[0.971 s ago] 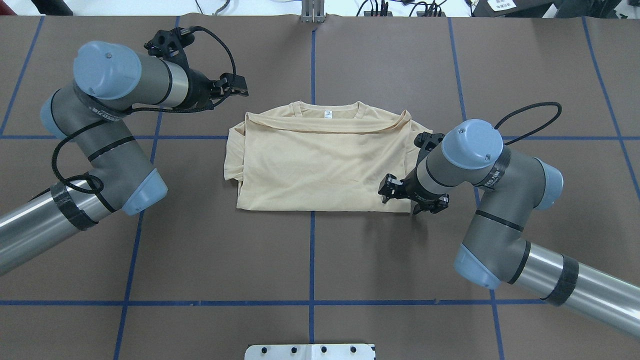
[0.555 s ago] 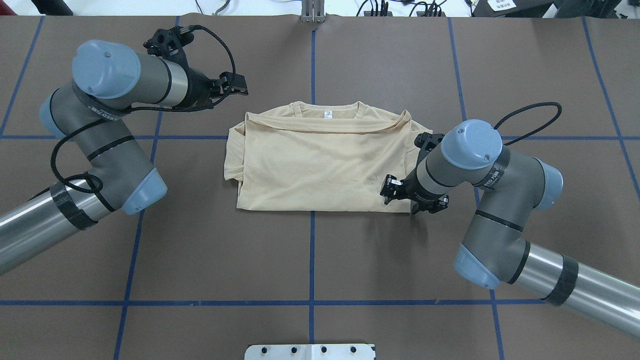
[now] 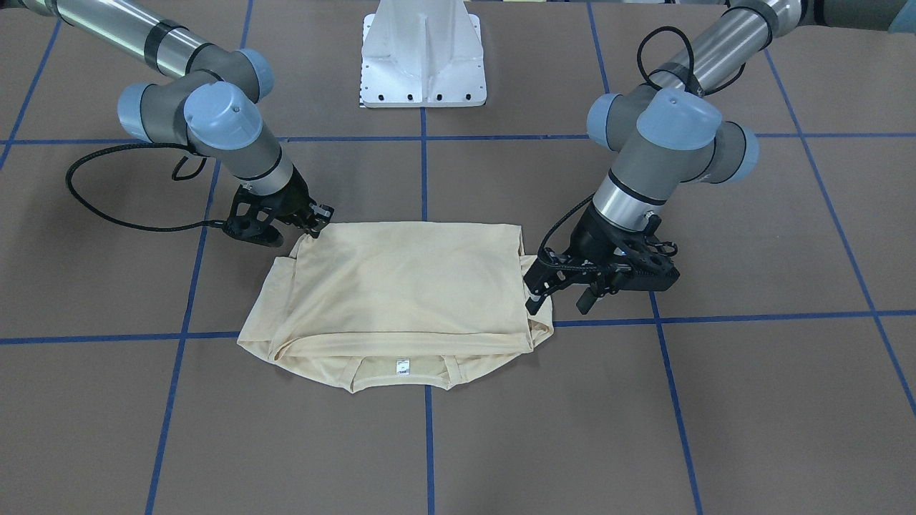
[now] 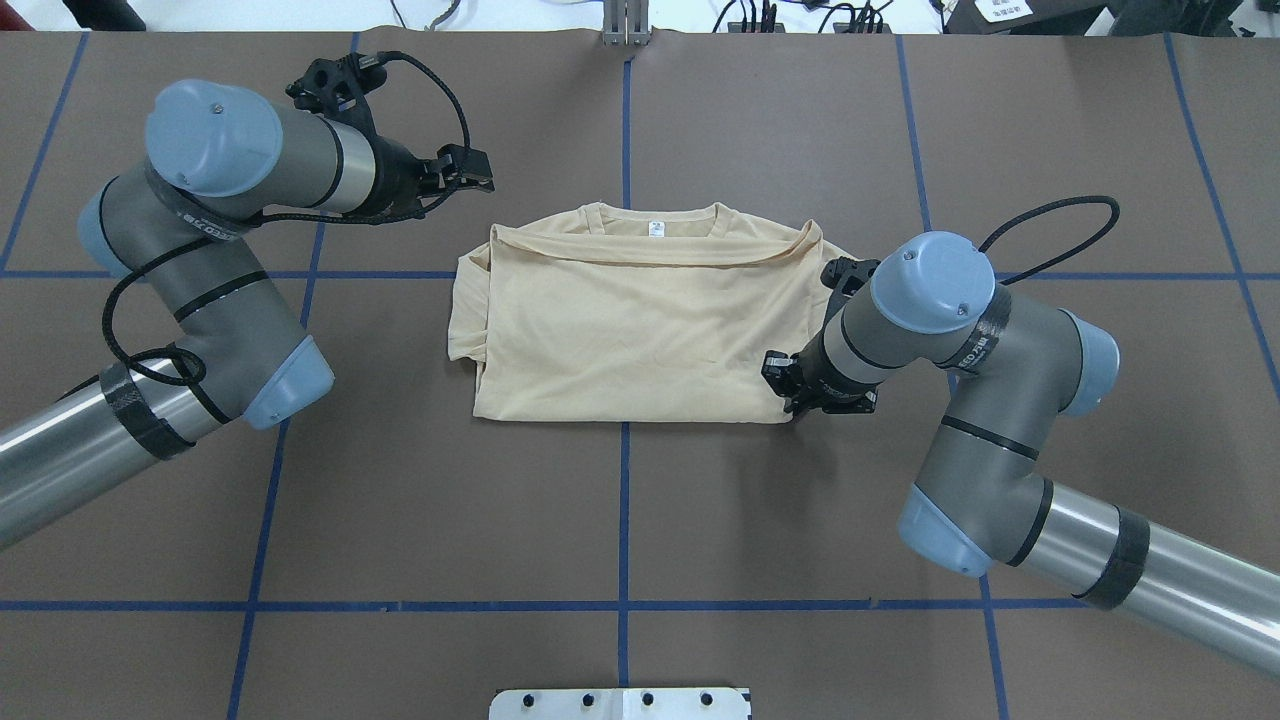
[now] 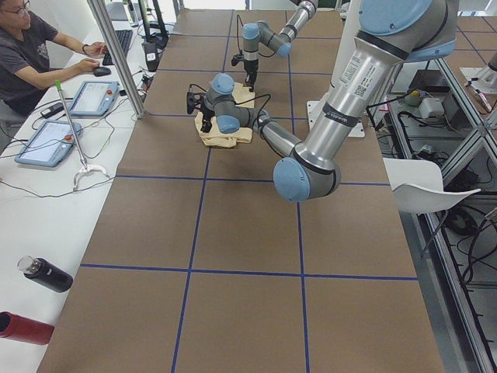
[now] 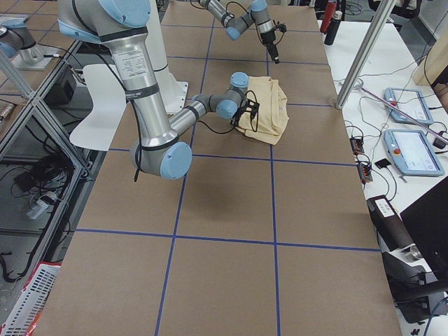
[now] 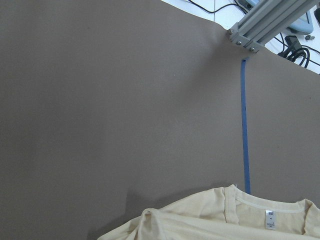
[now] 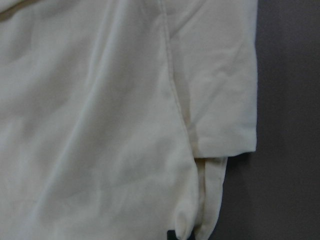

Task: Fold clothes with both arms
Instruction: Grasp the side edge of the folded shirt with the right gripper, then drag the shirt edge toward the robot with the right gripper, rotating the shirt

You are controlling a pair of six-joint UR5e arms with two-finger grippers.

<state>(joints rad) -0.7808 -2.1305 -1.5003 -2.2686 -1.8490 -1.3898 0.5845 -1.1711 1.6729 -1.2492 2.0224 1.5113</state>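
Note:
The pale cream-yellow shirt (image 4: 640, 320) lies folded into a rectangle on the brown table, plain side up. Its collar and white neck tag (image 4: 656, 228) sit at the far edge. My right gripper (image 4: 795, 390) points down at the shirt's near right corner, shut on a small bunch of hem, as the front view shows (image 3: 315, 223). The right wrist view is filled with cloth (image 8: 100, 125). My left gripper (image 4: 478, 178) hovers open above bare table beyond the far left corner, apart from the shirt (image 3: 401, 286). The left wrist view shows the collar (image 7: 225, 220) but no fingers.
Blue tape lines (image 4: 624, 500) grid the table. The white pedestal base (image 3: 424, 57) stands at the robot's edge, and an aluminium post (image 4: 626, 25) at the far edge. A person (image 5: 31, 47) sits at a side bench with tablets; bottles (image 5: 46, 273) lie there.
My right arm shifted a little left and its fingers closed in on the shirt's near right corner. The left arm barely moved.

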